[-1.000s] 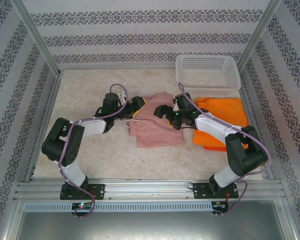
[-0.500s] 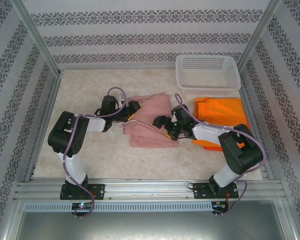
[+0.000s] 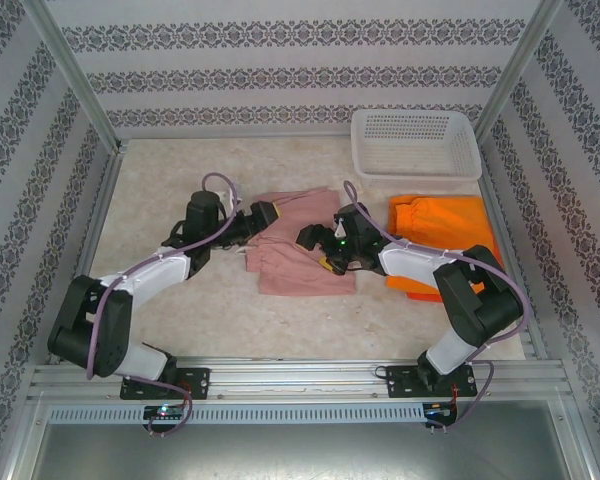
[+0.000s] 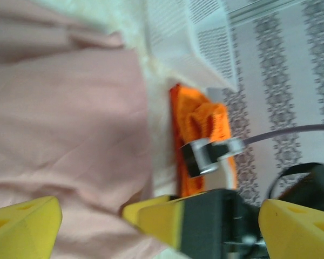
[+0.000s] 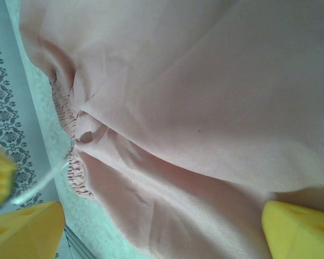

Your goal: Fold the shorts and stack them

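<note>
Garment position: the pink shorts [image 3: 298, 248] lie flat on the table [image 3: 180, 310], on the near side of the basket [image 3: 417, 176] and out past its left end, well apart from it. The orange shorts [image 3: 445, 225] lie folded just beside the basket's near wall.

Hands: the left gripper [image 3: 263, 217] sits at the pink shorts' edge farthest from the basket, jaws wide apart, nothing clamped between them. The right gripper [image 3: 316, 251] is over the half of the pink shorts nearer the basket, fingers spread above bare cloth, gripping nothing. The two face each other across the garment.

Pose: the left arm is bent, its elbow out to the left of its base and its forearm angling in toward the pink shorts. The right arm's elbow is folded back, and its forearm crosses the orange shorts' near corner.

The right wrist view shows the gathered waistband [image 5: 70, 145] and white drawstring [image 5: 40, 186] at the cloth's edge.
</note>
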`<state>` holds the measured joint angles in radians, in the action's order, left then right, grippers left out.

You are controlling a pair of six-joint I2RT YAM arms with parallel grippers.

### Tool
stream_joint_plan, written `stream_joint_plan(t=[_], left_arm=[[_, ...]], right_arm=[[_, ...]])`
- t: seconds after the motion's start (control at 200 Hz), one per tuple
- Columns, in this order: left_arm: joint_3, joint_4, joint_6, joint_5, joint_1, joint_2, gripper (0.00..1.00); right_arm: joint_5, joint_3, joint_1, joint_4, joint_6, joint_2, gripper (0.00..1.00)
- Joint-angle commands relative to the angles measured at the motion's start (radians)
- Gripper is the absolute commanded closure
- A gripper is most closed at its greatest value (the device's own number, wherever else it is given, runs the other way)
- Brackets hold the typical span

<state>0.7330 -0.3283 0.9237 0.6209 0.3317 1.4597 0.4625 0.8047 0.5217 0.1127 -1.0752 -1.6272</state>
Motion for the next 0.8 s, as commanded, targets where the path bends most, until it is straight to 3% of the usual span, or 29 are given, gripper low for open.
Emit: stream_joint_plan(t=[0.0, 0.195, 0.405, 0.654, 0.794], left_arm=[[-0.028, -0.026, 0.025, 0.006, 0.022, 0.074, 0.06], [-0.049, -0.04, -0.012, -0.009, 0.023, 0.174, 0.08], [-0.114, 0.079, -0.12, -0.097, 0.021, 0.141, 0.07], [-0.14, 0.124, -0.164, -0.108, 0.015, 0.141, 0.07], [-0.142, 0.152, -0.184, -0.12, 0.014, 0.126, 0.07]], right_arm=[[0.006, 0.019, 0.01, 0.012, -0.017, -0.013, 0.06], [-0.001, 0.001, -0.002, 0.008, -0.004, -0.005, 0.06], [-0.007, 0.002, -0.048, -0.063, 0.081, 0.038, 0.07], [-0.105, 0.117, -0.069, -0.274, 0.53, 0.161, 0.07], [-0.119, 0.258, -0.117, -0.465, 0.767, 0.104, 0.06]])
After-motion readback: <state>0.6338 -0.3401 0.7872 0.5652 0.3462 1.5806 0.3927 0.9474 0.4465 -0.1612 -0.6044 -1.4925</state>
